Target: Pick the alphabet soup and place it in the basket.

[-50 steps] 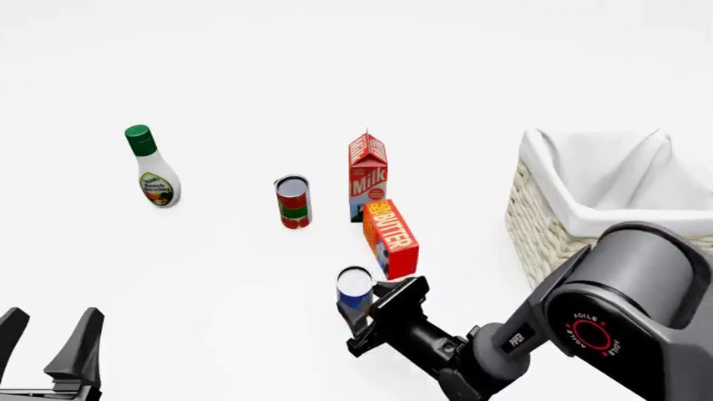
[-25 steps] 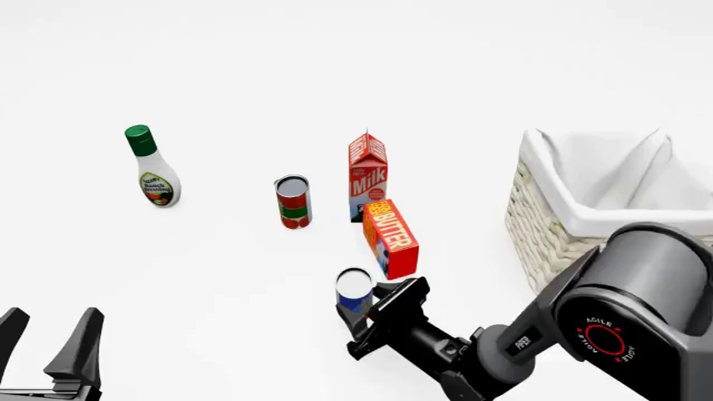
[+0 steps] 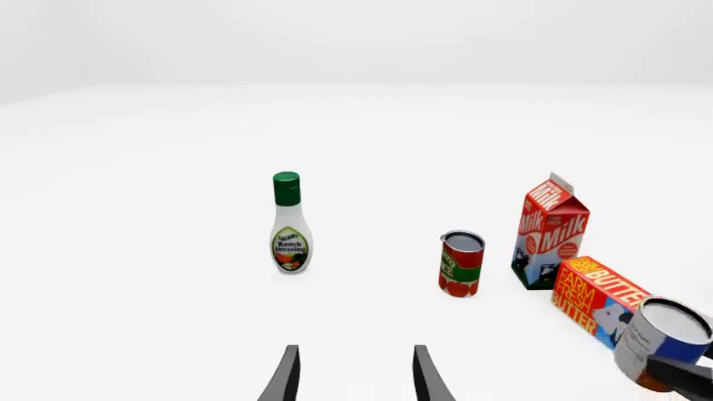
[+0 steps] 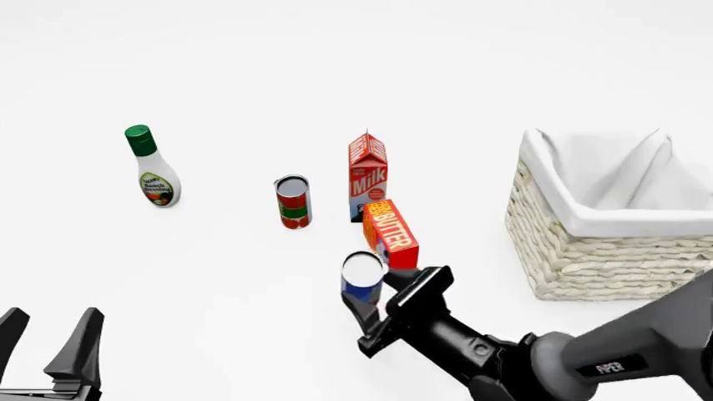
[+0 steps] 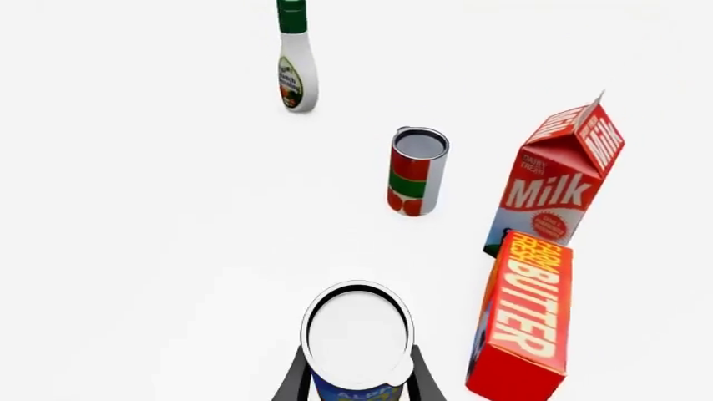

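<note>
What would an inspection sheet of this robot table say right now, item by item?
Surface: plain white table, no marks seen.
Job's things: alphabet soup upright between the right gripper's fingers; basket at the right, white cloth lining.
Clutter: ranch dressing bottle, red can with green band, milk carton, all standing; butter box, lying on its side.
Grippers: right gripper shut on the soup; left gripper open, holding nothing.
Cables: nothing seen.
Surroundings: blank white backdrop.
</note>
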You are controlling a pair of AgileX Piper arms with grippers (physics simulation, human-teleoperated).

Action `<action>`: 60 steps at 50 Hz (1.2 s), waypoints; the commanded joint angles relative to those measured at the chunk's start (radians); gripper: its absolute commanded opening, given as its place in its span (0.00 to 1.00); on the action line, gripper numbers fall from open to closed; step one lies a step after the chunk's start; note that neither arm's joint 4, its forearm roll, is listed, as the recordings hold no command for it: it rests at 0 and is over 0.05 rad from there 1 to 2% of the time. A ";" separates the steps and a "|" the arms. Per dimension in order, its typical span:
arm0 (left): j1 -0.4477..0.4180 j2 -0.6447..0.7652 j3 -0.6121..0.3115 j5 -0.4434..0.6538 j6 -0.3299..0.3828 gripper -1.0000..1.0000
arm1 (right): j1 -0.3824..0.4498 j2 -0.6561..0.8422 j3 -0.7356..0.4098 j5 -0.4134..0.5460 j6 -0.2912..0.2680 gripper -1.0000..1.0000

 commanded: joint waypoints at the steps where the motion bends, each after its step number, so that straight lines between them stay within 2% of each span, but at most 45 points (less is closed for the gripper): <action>1: 0.000 0.000 0.000 0.000 0.000 1.00 | -0.001 -0.189 0.042 0.067 -0.002 0.00; 16: 0.000 0.000 0.000 0.000 0.000 1.00 | -0.018 -0.462 0.057 0.224 -0.036 0.00; 34: 0.000 0.000 0.000 0.000 0.000 1.00 | -0.083 -0.764 -0.012 0.481 -0.071 0.00; 49: 0.000 0.000 0.000 0.000 0.000 1.00 | -0.148 -0.923 -0.078 0.627 -0.107 0.00; 60: 0.000 0.000 0.000 0.000 0.000 1.00 | -0.251 -1.003 -0.147 0.745 -0.121 0.00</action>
